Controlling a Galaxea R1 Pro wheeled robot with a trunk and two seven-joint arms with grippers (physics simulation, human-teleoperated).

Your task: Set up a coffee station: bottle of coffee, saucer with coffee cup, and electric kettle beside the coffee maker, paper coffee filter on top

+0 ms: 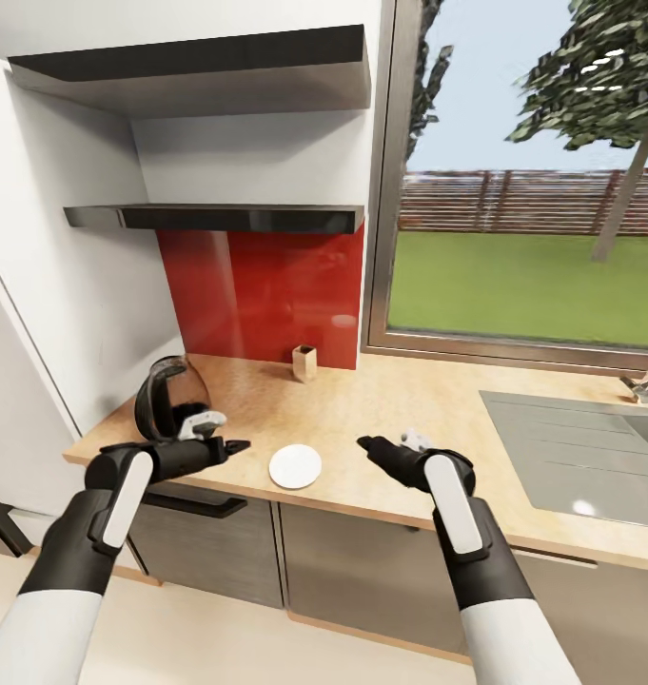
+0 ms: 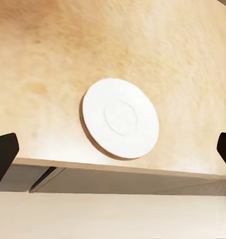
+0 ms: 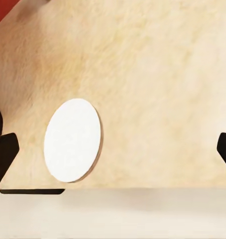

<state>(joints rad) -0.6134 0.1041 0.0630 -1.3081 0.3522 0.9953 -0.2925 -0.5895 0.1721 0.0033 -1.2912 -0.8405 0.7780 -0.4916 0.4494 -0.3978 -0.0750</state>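
Saucer (image 1: 295, 466) flat near the kitchen countertop (image 1: 381, 419) front edge, between left gripper (image 1: 230, 445) and right gripper (image 1: 369, 443). Left slightly nearer; both spread wide, empty.

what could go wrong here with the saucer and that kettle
The saucer lies close to the countertop front edge, so a sideways nudge from either open gripper could push it off. The electric kettle stands just behind the left gripper; lifting that arm carelessly might knock it.
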